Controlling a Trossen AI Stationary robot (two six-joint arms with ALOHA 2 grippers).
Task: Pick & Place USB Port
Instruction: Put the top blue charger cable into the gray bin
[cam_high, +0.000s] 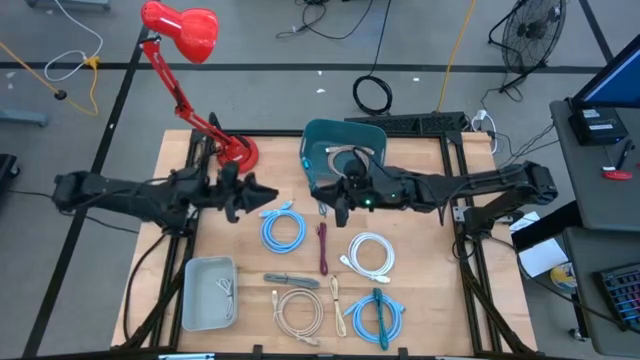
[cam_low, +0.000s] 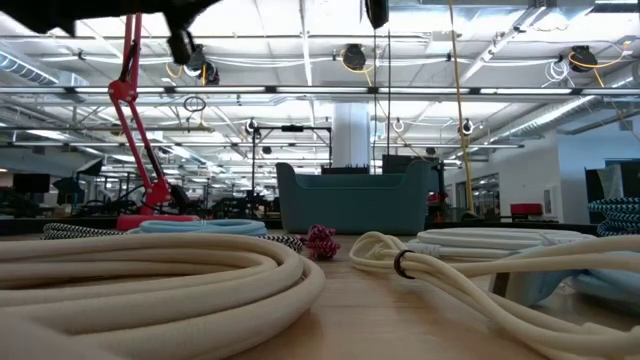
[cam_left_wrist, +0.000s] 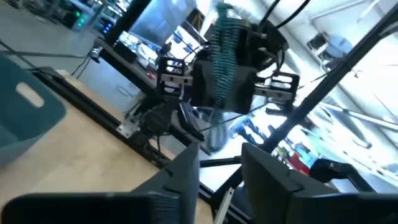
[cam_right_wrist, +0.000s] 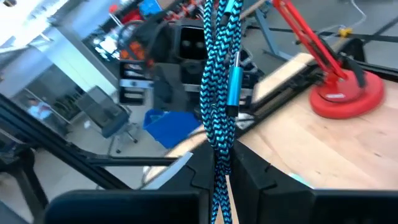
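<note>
My right gripper (cam_high: 335, 197) hovers over the middle of the table, just in front of the teal bin (cam_high: 345, 140), shut on a blue-and-black braided cable (cam_right_wrist: 217, 93) with a blue metal plug (cam_right_wrist: 236, 84). The left wrist view shows that cable (cam_left_wrist: 222, 59) bunched at the right gripper. My left gripper (cam_high: 268, 192) faces it from the table's left side, open (cam_left_wrist: 221, 171) with nothing between its fingers. Both grippers are raised well above the table. My right gripper pinches the bunched braided cable (cam_right_wrist: 219, 149) between its two fingers, several strands together. The fingers come level from the table's right side and lie across the strands. The cable is lifted clear of the table, and its plug lies against the strands beyond the fingers.
Coiled cables lie on the near half of the table: light blue (cam_high: 283, 228), white (cam_high: 370, 253), beige (cam_high: 298, 308), blue-teal (cam_high: 378, 315), plus a maroon one (cam_high: 323, 248). A grey tray (cam_high: 208, 292) sits near left. A red lamp (cam_high: 235, 150) stands at the far left.
</note>
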